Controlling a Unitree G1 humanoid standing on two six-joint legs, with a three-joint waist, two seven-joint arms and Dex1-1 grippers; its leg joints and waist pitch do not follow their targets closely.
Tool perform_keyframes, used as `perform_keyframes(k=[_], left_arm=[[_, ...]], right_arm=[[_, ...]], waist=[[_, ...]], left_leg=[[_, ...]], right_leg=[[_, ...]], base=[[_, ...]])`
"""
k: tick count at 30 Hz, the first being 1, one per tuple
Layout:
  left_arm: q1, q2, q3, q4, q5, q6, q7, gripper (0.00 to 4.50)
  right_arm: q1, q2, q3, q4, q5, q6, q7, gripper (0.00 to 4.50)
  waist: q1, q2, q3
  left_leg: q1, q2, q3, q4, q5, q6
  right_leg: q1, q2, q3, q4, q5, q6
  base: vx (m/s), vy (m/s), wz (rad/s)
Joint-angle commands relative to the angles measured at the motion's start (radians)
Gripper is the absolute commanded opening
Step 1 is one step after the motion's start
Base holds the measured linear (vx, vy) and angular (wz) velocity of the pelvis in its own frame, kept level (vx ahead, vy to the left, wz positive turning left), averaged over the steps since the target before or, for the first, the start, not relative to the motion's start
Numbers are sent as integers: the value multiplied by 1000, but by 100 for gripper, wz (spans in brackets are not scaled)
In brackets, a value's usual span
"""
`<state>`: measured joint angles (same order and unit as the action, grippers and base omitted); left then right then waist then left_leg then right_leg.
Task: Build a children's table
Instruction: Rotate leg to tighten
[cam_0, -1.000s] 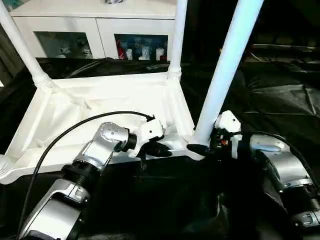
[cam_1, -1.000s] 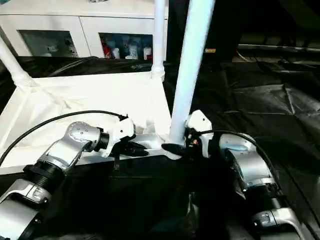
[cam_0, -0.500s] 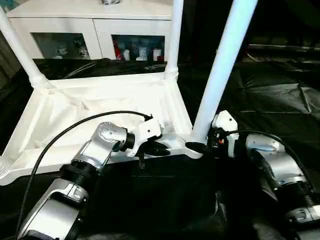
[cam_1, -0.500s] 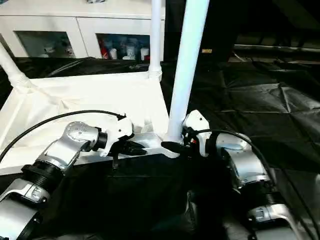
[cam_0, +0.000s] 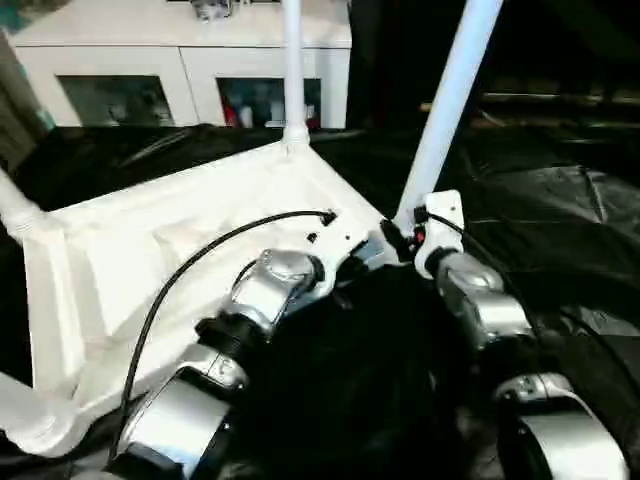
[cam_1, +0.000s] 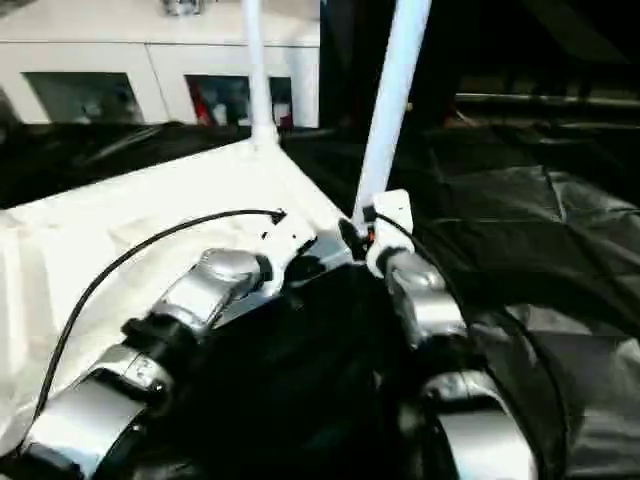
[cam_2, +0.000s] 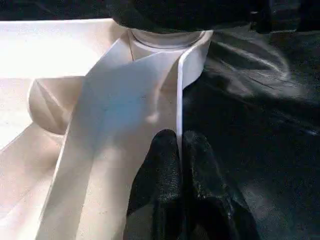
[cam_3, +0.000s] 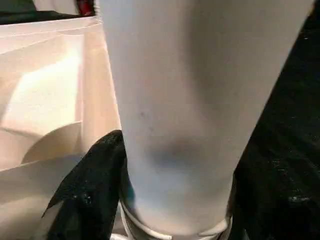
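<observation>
Left wrist view: the upturned white plastic tabletop's thin side rim (cam_2: 178, 100) is pinched by the left gripper (cam_2: 179, 150), probably for steadying. The near white tapered tubular leg (cam_3: 190, 100), upright in its corner socket, is clasped by the right gripper (cam_0: 400, 240), apparently for seating.

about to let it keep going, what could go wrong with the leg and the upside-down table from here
1. The right gripper straddles the base of the long white tubular leg; if the leg is not fully seated in its corner socket, it may tip.
2. The left gripper pinches only the thin rim of the white plastic tabletop, so it could slip.
3. The tabletop lies on wrinkled black sheeting and might slide.
</observation>
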<state>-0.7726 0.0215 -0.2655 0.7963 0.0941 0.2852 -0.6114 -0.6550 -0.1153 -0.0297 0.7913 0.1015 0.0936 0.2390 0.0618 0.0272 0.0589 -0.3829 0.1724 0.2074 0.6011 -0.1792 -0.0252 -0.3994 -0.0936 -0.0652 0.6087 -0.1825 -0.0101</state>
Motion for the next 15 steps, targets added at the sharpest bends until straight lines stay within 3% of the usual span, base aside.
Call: perform_keyframes(k=[1, 3, 4, 9, 13, 14, 15], left_arm=[[-16, -20, 28, 6, -5, -38, 38, 0], [-17, -20, 26, 7, -3, -38, 36, 0], [-17, -17, 25, 9, -1, -43, 36, 0], [-4, 22, 8, 1, 4, -64, -4, 0], [8, 57, 2, -9, 0, -93, -57, 0], [19, 93, -6, -19, 3, -133, -103, 0], [19, 93, -6, -19, 3, -133, -103, 0]], right_arm=[[21, 28, 24, 63, -13, 24, 9, 269], [18, 30, 22, 66, -12, 20, 9, 269], [15, 36, 13, 66, -4, 5, 22, 325], [14, 18, 5, 24, 16, -31, 93, 366], [28, -27, 16, -49, 37, -10, 188, 402], [55, -88, 43, -133, 49, 29, 295, 402], [55, -88, 43, -133, 49, 29, 295, 402]], waist=[[2, -17, -68], [2, -17, -68], [2, -15, -68], [0, -19, -67], [0, -21, -67], [2, -22, -68], [6, -23, -70]], left_leg=[[19, 52, -34, -75, -235, 37], [18, 53, -34, -76, -240, 38], [19, 53, -34, -76, -244, 37], [15, 54, -36, -78, -258, 42], [14, 55, -35, -77, -248, 52], [12, 52, -35, -76, -238, 57], [14, 56, -33, -74, -216, 66]], right_leg=[[39, -66, 41, -93, -310, -193], [38, -65, 41, -91, -298, -195], [38, -66, 41, -92, -299, -196], [40, -67, 41, -93, -314, -191], [40, -68, 42, -92, -307, -190], [43, -65, 41, -93, -304, -189], [42, -66, 44, -88, -268, -192]], base=[[0, 0, 0], [0, 0, 0], [0, 0, 0], [0, 0, 0], [0, 0, 0], [0, 0, 0], [0, 0, 0]])
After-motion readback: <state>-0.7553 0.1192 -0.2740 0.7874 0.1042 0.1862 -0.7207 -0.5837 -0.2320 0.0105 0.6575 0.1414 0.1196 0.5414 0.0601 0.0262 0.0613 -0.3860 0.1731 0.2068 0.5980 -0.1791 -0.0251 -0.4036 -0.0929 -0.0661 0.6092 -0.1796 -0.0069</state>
